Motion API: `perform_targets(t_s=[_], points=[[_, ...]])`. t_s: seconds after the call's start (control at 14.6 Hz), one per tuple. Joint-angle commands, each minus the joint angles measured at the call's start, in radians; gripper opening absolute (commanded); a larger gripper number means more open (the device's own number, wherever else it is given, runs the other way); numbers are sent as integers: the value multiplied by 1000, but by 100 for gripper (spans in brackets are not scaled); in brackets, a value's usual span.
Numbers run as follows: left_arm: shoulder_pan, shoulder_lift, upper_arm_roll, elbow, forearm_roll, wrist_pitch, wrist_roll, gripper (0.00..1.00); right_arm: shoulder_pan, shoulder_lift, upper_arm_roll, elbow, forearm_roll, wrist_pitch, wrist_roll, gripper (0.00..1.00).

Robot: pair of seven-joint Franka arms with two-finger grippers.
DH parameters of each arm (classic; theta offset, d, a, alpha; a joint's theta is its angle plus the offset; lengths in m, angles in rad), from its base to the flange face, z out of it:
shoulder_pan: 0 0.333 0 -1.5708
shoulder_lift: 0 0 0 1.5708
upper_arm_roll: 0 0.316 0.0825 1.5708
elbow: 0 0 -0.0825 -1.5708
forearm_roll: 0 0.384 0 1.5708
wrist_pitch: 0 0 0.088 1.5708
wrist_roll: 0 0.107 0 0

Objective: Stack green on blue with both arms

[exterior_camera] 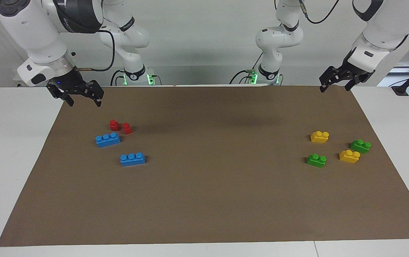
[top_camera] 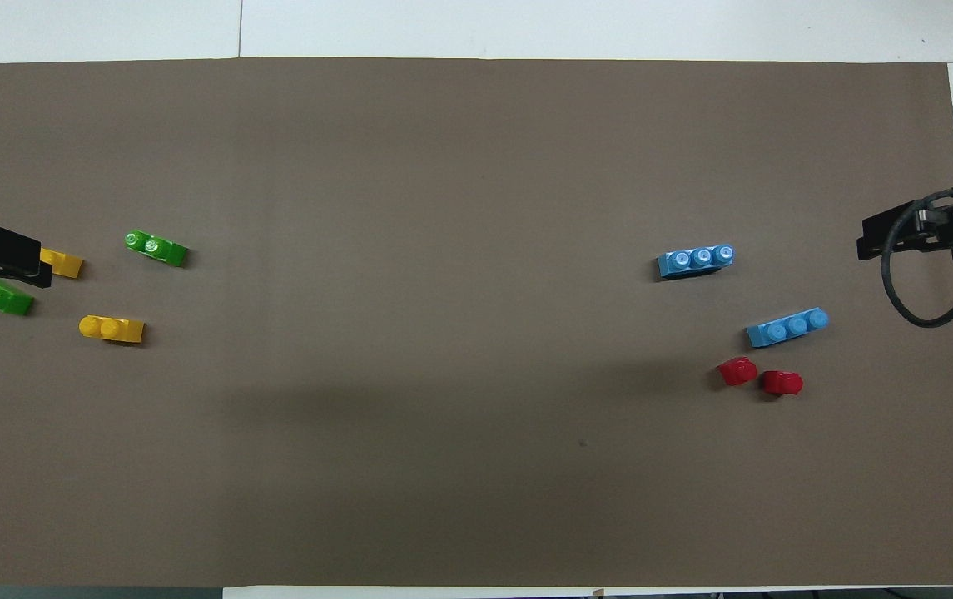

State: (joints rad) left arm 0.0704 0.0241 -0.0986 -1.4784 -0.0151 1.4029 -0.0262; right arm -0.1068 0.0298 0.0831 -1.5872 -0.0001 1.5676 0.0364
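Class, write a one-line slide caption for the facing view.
Both open tools, left tool and right tool, hang over the mat's edge; bricks untouched.

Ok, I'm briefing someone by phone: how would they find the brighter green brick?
Go to the left arm's end of the brown mat. Of the two green bricks there, the bright green brick lies farther from the robots and closer to the mat's middle. The other green brick is darker and nearer the mat's edge.
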Motion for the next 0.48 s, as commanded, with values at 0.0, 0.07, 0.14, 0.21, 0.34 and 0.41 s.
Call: perform_targets(t_s=[0.0, 0.07, 0.14, 0.21, 0.34, 0.41], points=[[-6, -10, 2, 3, 0, -18, 12, 100, -5, 1, 6, -2, -26, 15, 17, 100], [-6, -10, -1, 4, 0, -18, 12, 100, -5, -1, 6, -7, -26, 15, 17, 100], [-6, -10, -3, 4, 0, -18, 12, 100, -4, -2, 7, -7, -26, 15, 19, 100], [-6, -10, -3, 3, -2, -15, 12, 100, -5, -1, 6, -5, -26, 15, 19, 100], [-4, -13, -3, -3, -2, -10, 12, 100, -7, -1, 6, -5, -24, 15, 17, 100], [-4, -13, -3, -3, -2, -10, 12, 100, -7, -1, 6, -5, -26, 14, 17, 100]])
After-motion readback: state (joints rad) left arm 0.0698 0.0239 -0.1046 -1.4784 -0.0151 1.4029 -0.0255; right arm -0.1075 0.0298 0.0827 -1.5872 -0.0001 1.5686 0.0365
